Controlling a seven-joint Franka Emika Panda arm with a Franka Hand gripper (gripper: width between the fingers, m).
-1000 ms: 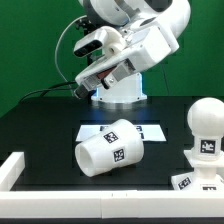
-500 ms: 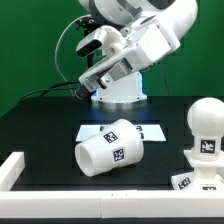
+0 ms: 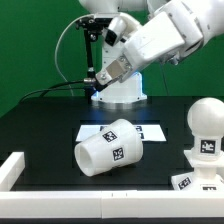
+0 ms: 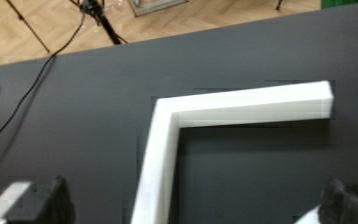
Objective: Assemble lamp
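While the arm [image 3: 160, 40] hangs high at the back of the scene, the lamp parts lie untouched on the black table [image 3: 40, 125]. Nearest in the exterior view, a white rail [image 3: 12, 170] runs along the table's front edge and turns a corner on the exterior view's left. Just behind it, low on the exterior view's right, the base [image 3: 190, 182] shows only as a tagged white edge. The bulb [image 3: 206, 128] stands upright above the base, its round head on a tagged neck; whether the two touch cannot be told. Near the middle, the shade [image 3: 109, 148] lies on its side, tags facing the camera. Behind the shade, touching or just beside it, the marker board [image 3: 148, 131] lies flat. Farther back the arm's white pedestal rises before a green wall, with black cables trailing to the exterior view's left. The gripper [image 3: 108, 72] points down and away from every part, well above the table. In the wrist view its two dark fingertips [image 4: 27, 200] stand spread wide with nothing between them, over a corner of the rail [image 4: 247, 105] and the dark tabletop.
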